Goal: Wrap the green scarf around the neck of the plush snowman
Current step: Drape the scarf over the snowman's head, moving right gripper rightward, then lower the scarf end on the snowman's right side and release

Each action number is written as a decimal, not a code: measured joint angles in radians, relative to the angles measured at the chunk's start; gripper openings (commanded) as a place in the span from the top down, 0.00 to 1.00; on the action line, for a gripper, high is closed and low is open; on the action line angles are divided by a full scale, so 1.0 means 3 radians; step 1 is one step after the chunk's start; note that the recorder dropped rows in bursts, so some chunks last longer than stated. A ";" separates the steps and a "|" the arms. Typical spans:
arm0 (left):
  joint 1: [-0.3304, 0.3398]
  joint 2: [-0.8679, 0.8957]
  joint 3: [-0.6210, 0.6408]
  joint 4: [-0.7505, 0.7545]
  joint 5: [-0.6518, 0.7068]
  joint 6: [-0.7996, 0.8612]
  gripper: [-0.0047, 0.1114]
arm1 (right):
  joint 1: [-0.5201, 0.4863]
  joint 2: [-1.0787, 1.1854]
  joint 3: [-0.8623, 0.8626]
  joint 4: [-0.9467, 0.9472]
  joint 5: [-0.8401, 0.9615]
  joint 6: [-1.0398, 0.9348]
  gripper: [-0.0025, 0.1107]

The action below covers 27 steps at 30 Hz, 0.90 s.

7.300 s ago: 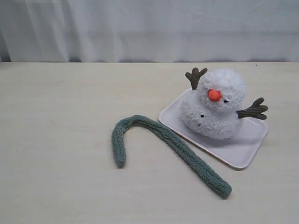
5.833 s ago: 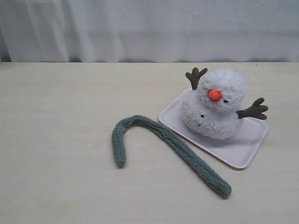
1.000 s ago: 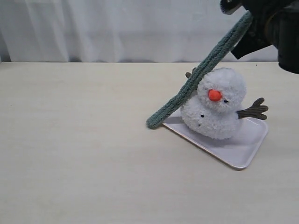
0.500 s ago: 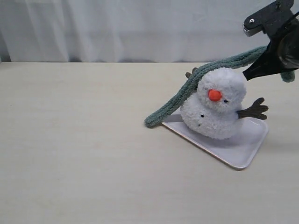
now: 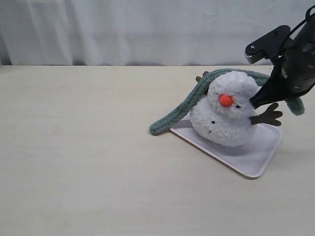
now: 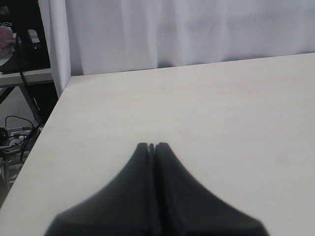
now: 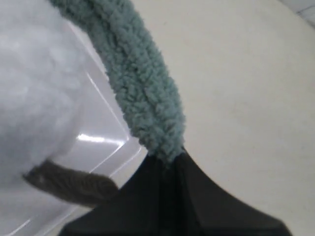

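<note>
With the fingers [image 7: 147, 196] of the right gripper [image 5: 253, 103] pinched on one end of the green scarf [image 5: 189, 101] — draped behind the head of the plush snowman [image 5: 221, 125], right of centre, tail on the worktop [image 5: 88, 162] — I judge I'm mid-wrap and must next bring that end low around the neck.

Wide open surface [image 5: 78, 162] across the whole left half and along the bottom of the frame, easy passage there. Right of centre is crowded: snowman [image 5: 229, 110] on its tray [image 5: 251, 160], scarf [image 5: 184, 105] slanting from its head down to the surface, right claw [image 5: 253, 103] hard beside its head. Curtain [image 5: 123, 29] walls the back.
</note>
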<state>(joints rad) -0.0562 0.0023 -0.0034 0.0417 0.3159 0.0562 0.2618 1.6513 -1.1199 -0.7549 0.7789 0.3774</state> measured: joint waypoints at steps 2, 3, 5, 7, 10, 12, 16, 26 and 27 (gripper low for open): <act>0.0000 0.0000 0.0000 0.0000 0.0000 0.0000 0.96 | 0.0000 -0.0006 -0.0080 0.0329 0.0221 -0.0324 0.94; 0.0000 0.0000 0.0000 0.0000 0.0000 0.0000 0.96 | 0.0000 -0.0013 -0.0115 0.0460 0.0308 -0.0448 0.94; 0.0000 0.0000 0.0000 0.0000 0.0000 0.0000 0.96 | 0.0000 -0.0020 -0.0194 0.0740 0.0480 -0.0684 0.94; 0.0000 0.0000 0.0000 0.0000 0.0000 0.0000 0.96 | 0.0000 -0.0020 -0.0246 0.0912 0.0593 -0.0793 0.94; 0.0000 0.0000 0.0000 0.0000 0.0000 0.0000 0.96 | 0.0000 -0.0032 -0.0270 0.1072 0.0689 -0.0876 0.94; 0.0000 0.0000 0.0000 0.0000 0.0000 0.0000 0.96 | 0.0000 -0.0049 -0.0270 0.1217 0.0710 -0.0962 0.94; 0.0000 0.0000 0.0000 0.0000 0.0000 0.0000 0.96 | 0.0000 -0.0103 -0.0270 0.1595 0.0725 -0.1226 0.94; 0.0000 0.0000 0.0000 0.0000 0.0000 0.0000 0.96 | 0.0000 0.0029 -0.0133 0.1902 0.0702 -0.1380 0.94; 0.0000 0.0000 0.0000 0.0000 0.0000 0.0000 0.96 | 0.0000 0.0067 -0.0106 0.1893 0.0686 -0.1371 0.94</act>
<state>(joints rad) -0.0562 0.0023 -0.0034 0.0417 0.3159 0.0562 0.2618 1.6713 -1.1517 -0.1871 0.9847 -0.0340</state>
